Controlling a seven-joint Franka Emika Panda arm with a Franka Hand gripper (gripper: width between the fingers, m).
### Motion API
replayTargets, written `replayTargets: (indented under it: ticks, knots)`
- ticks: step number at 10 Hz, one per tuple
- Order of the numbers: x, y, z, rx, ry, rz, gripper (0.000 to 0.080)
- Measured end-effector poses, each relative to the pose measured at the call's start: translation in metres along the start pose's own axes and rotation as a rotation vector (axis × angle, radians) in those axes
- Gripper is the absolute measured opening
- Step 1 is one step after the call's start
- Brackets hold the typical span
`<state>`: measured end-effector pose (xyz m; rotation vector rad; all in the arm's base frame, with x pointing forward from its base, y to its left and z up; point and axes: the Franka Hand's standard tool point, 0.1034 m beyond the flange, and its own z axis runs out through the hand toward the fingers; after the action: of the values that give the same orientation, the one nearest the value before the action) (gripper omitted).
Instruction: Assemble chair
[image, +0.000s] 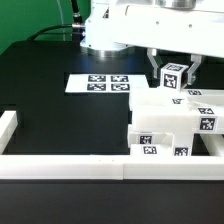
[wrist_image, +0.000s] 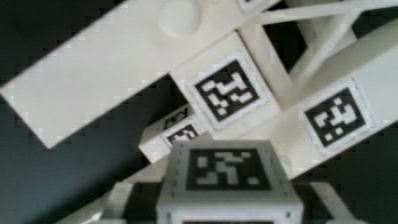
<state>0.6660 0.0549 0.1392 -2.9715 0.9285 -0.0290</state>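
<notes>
My gripper hangs over the right side of the table, shut on a small white chair piece with a square black-and-white tag on its face. In the wrist view this piece sits between my two fingers. Just below it stands the blocky white bulk of the chair, several chunky pieces with tags on their sides. The wrist view shows these tagged pieces under the held one, beside a broad flat white panel. Whether the held piece touches the pieces below, I cannot tell.
The marker board lies flat on the black table behind and to the exterior view's left of the chair. A low white rail runs along the front edge, and another along the exterior view's left. The arm's white base stands at the back.
</notes>
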Motion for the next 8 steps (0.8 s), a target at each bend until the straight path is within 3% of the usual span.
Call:
replayTargets:
  ticks: [5,6,8]
  knots:
    - [0.002,0.001,0.001,-0.005,0.004,0.0,0.0284]
    - [0.008,-0.003,0.002,-0.019,0.02,-0.02,0.0284]
    - [0.022,-0.009,0.0,-0.021,0.046,-0.03,0.0284]
